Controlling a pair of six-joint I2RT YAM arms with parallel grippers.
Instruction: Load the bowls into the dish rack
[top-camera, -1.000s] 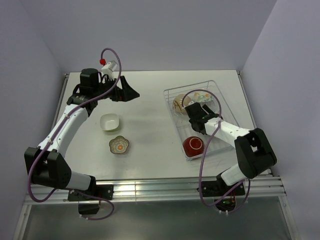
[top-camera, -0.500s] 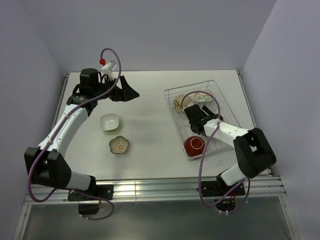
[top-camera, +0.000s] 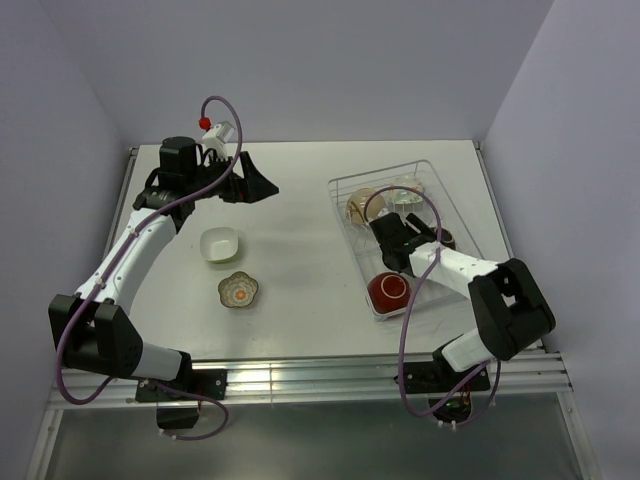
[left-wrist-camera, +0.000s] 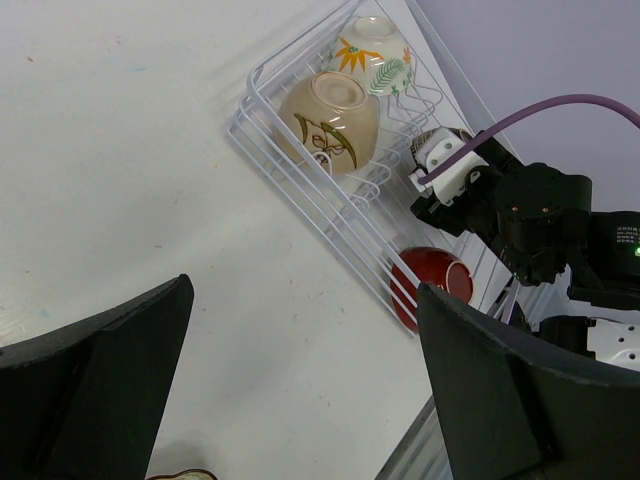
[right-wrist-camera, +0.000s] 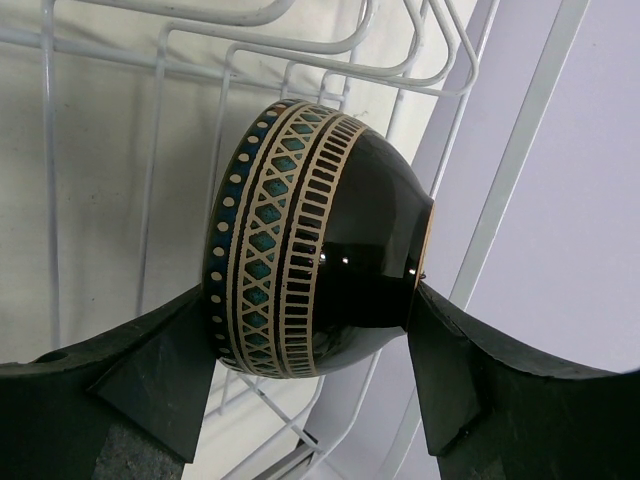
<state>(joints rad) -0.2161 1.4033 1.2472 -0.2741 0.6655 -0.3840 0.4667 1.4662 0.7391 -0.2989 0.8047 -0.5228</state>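
A: Where is the dark brown bowl with the teal-and-cream lattice band (right-wrist-camera: 320, 230)?

B: Inside the white wire dish rack (top-camera: 380, 172), on the 3 o'clock side of the desk (top-camera: 300, 320). It stands on edge among the tines. In the wrist view its rim faces 9 o'clock and its foot 3 o'clock. The right pincer (right-wrist-camera: 308, 300) is partly closed across it, one finger against the rim and the other against the foot, so I judge it gripped.

A: And the other one?

B: The left pincer (top-camera: 258, 187) hangs wide apart and empty over the far left of the desk.

A: What decides the coming move?

B: Two bowls sit outside the rack. The white squarish bowl (top-camera: 220, 243) lies at about 7 o'clock from the left pincer. The flower-shaped patterned bowl (top-camera: 238, 290) lies near 6 o'clock, just beyond it. Both are well apart from the right arm, so I'd say the left arm is the nearer one.
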